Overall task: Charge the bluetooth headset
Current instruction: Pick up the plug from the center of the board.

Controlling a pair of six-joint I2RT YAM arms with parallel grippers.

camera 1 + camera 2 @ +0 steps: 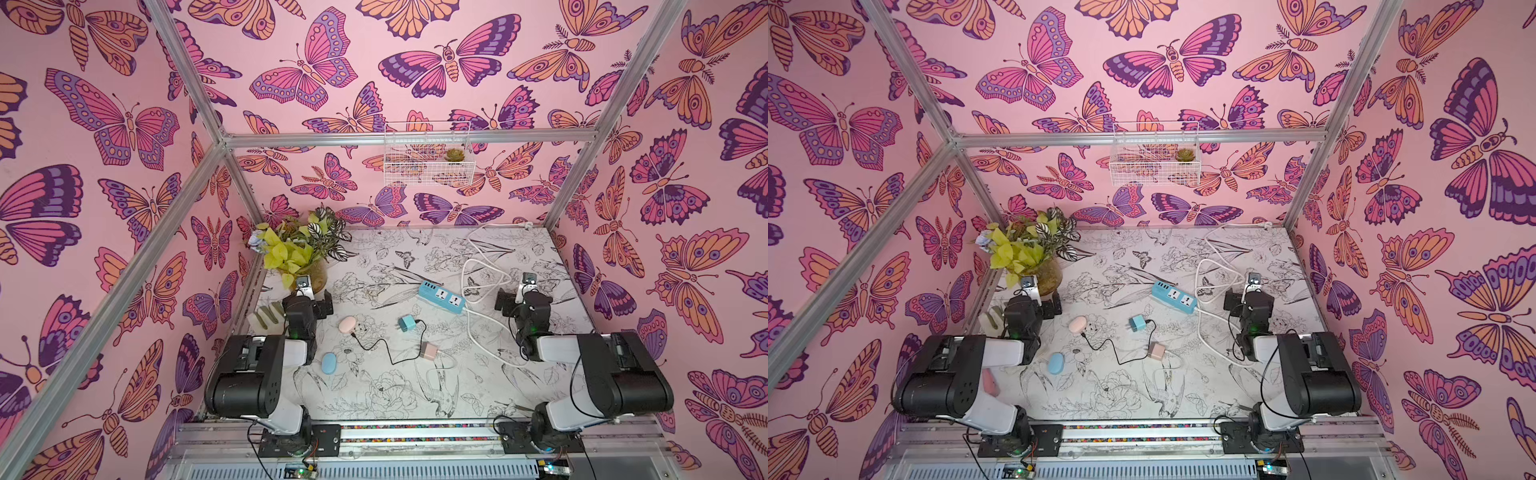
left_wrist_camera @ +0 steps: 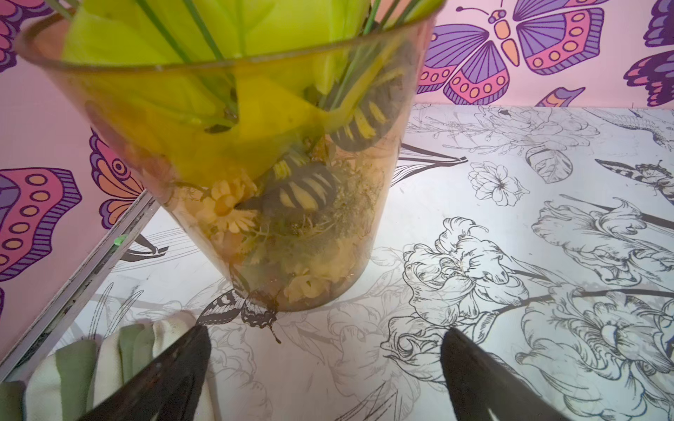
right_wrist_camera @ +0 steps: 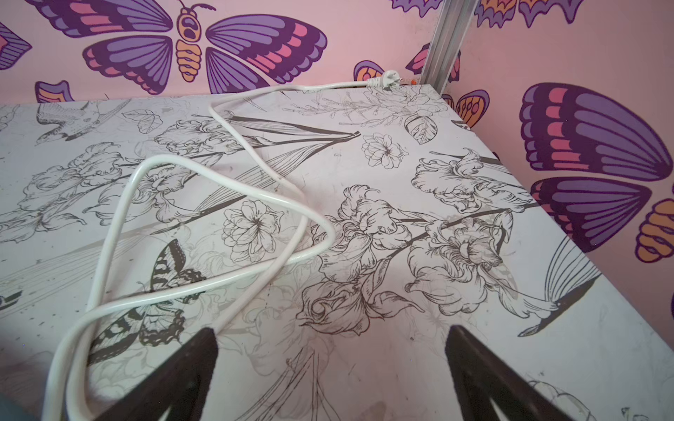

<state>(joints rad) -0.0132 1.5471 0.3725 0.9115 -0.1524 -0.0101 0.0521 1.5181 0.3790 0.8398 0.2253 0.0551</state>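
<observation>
Hovering wide and empty, left gripper (image 2: 324, 333) and right gripper (image 3: 330, 333) are at the start; pink headset case (image 1: 347, 324) lies mid-table, and next probably teal charger (image 1: 406, 323) must enter the power strip (image 1: 441, 296).

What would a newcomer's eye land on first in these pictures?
The pink butterfly wallpaper covering every wall grabs attention first. On the flower-printed table, a blue power strip lies near the middle, its white cord looping off to the back right corner. A glass vase of yellow-green leaves stands in the back left corner.
</observation>
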